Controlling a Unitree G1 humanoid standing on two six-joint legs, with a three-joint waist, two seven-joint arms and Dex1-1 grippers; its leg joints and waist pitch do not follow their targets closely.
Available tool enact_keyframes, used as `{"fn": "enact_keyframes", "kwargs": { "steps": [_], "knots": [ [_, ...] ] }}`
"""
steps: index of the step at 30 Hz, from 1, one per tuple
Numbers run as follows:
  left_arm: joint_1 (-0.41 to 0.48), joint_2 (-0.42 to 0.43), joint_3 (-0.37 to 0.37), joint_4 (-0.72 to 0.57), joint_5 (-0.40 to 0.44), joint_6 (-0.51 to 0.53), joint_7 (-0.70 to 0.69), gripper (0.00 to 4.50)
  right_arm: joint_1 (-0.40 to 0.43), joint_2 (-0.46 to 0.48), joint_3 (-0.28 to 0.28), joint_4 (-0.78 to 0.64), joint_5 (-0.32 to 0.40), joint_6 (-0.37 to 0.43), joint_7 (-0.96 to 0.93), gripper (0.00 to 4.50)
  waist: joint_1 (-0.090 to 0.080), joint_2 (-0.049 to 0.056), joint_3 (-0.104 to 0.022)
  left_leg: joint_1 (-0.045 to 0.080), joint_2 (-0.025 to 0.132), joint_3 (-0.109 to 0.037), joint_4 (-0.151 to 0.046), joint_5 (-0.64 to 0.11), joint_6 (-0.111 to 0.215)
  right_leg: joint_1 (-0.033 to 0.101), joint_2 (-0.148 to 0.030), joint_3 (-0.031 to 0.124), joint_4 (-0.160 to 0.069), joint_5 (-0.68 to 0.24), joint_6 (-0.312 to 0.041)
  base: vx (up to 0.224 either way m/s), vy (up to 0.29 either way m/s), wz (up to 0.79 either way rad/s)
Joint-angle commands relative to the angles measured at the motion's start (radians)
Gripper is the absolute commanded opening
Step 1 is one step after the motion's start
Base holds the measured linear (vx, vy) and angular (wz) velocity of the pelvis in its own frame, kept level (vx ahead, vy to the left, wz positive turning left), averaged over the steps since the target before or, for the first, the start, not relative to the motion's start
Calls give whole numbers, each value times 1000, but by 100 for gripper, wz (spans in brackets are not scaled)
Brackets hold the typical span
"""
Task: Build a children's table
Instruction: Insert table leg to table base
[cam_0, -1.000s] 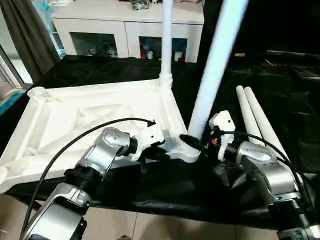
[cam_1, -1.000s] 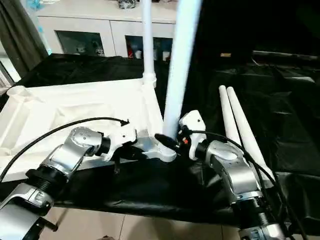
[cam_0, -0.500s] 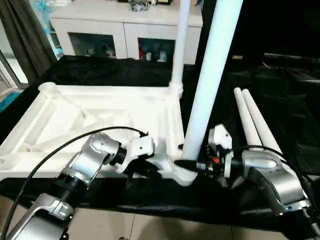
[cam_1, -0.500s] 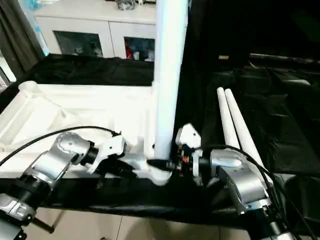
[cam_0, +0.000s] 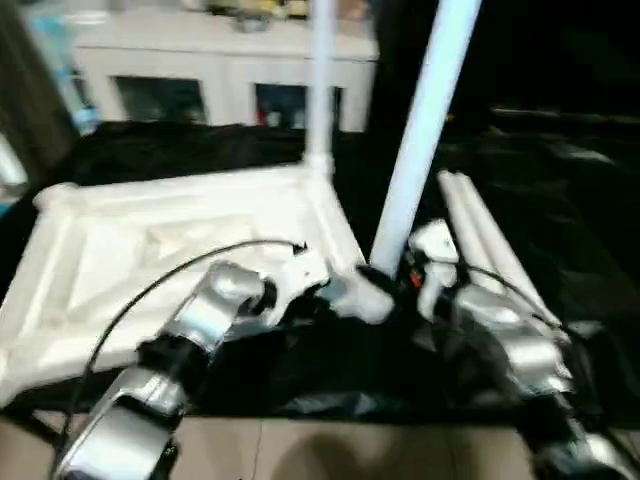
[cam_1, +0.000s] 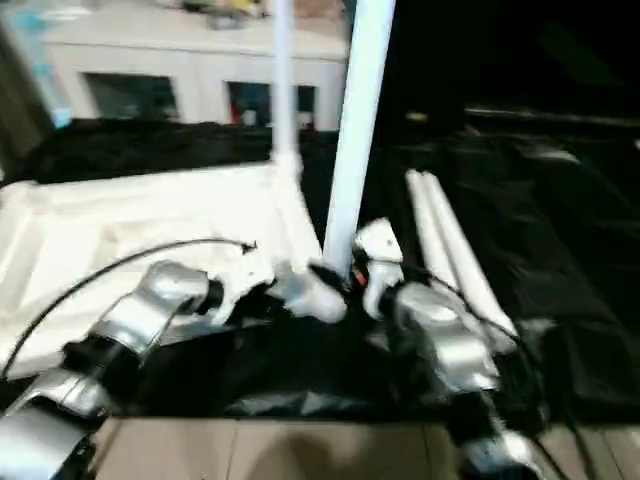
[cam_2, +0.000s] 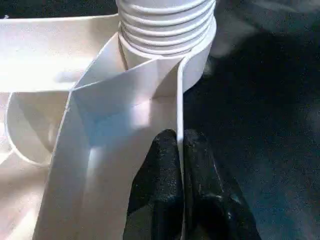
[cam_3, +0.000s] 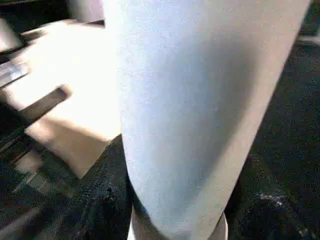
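The tabletop (cam_0: 180, 230) is moulded white plastic, rectangular, lying underside up on a worktop (cam_0: 560, 190) draped in crinkled black sheeting; shallow ribs run diagonally across its underside and a raised rim (cam_2: 179, 105) frames it, with round sockets at the corners. Two smooth white cylindrical legs stand in the sockets on its right side — the far leg (cam_0: 321, 80) upright at the back corner, the near leg (cam_0: 420, 130) leaning slightly at the front corner, where the left wrist view shows a ringed, threaded collar (cam_2: 167, 25) at the socket. The left gripper (cam_2: 180, 165) has its black, grainy jaws pinched closed on the thin rim wall just beside that collar. The right gripper (cam_0: 385, 278) has its jaws set around the base of the near leg, one on each side, gripping it; the leg's matte white surface lies close across the right wrist view. Two spare legs (cam_0: 480, 240) lie side by side, touching, on the black sheeting to the right of the tabletop. Behind the worktop stands a white cabinet (cam_0: 210, 70) with glass doors, small items on top too blurred to identify.
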Motion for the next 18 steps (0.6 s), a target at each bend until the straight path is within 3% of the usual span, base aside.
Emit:
{"fn": "enact_keyframes", "kwargs": {
  "steps": [1, 2, 3, 4, 5, 6, 7, 8, 9, 11, 12, 14, 18],
  "knots": [
    [-70, -26, 83, 6, -7, 31, 129, 0, 6, 25, -17, 225, -73, 46, -176, 190, 19, -42, -42, 94, 3, -22, 9, -556, -72, -89, -106, 64, -188, -777, -23, -31, -64, 11],
    [-94, -49, 97, 44, 2, 61, 200, 0, -36, 63, -41, 297, -82, 22, -266, 190, 12, -52, -47, 79, -14, -21, 76, -358, -32, -87, -141, 76, -208, -915, -11, 24, -91, -10],
    [-94, -50, 97, 45, 2, 61, 202, 0, -37, 64, -42, 299, -82, 22, -269, 190, 32, -33, -55, -42, 11, -51, 27, -130, -1, 31, -162, 97, -153, -831, -14, 64, -6, -39],
    [-107, -69, 103, 55, 0, 77, 232, 0, -76, 95, -59, 363, -80, 4, -342, 190, 38, -8, -54, -44, 38, -59, -43, -170, -28, 20, -103, 56, -134, -640, -29, 64, -6, -39],
    [-107, -69, 103, 55, 0, 77, 232, 0, -76, 95, -59, 363, -80, 4, -342, 190, 28, -4, -61, -37, 47, -63, -55, -214, -43, 11, -76, 49, -115, -509, -49, 60, 17, -27],
    [-118, -88, 105, 58, -5, 98, 257, 0, -115, 124, -75, 428, -80, -13, -407, 190, 22, 5, -63, -14, 59, -62, -63, -306, -52, -1, -64, 51, -103, -326, -110, 0, 0, 0],
    [-124, -96, 103, 60, -3, 106, 270, 0, -137, 139, -81, 463, -82, -21, -437, 190, 17, 7, -63, -12, 56, -57, -68, -351, -47, 4, -67, 54, -103, -274, -151, 0, 0, 0],
    [-128, -100, 102, 63, -1, 110, 281, 0, -155, 149, -81, 490, -86, -31, -456, 190, 16, 11, -63, -14, 55, -57, -69, -362, -44, 6, -67, 54, -103, -271, -162, 0, 0, 0],
    [-133, -104, 102, 68, 0, 113, 290, 0, -168, 156, -81, 510, -90, -41, -470, 190, 13, 7, -59, -19, 52, -54, -69, -387, -39, 8, -68, 50, -113, -317, -157, 0, 0, 0],
    [-138, -107, 102, 79, 9, 107, 313, 0, -195, 173, -87, 547, -95, -55, -497, 190, 16, -5, -57, -11, 50, -48, -66, -407, -30, -1, -73, 53, -125, -385, -143, 0, 0, 0],
    [-139, -107, 102, 85, 13, 104, 319, 0, -206, 181, -91, 563, -94, -62, -505, 190, 18, -2, -57, -14, 49, -48, -66, -393, -25, 0, -76, 54, -127, -408, -136, 0, 0, 0],
    [-138, -107, 103, 90, 15, 100, 322, 0, -217, 189, -94, 576, -95, -67, -512, 190, 20, -4, -59, -17, 49, -45, -67, -359, -18, 0, -75, 55, -128, -397, -127, 0, 0, 0],
    [-134, -102, 101, 86, 11, 99, 325, 0, -238, 201, -99, 612, -96, -92, -522, 190, 24, -3, -60, -18, 55, -39, -71, -317, -9, 2, -72, 57, -121, -332, -143, 0, 0, 0]
  ]
}}
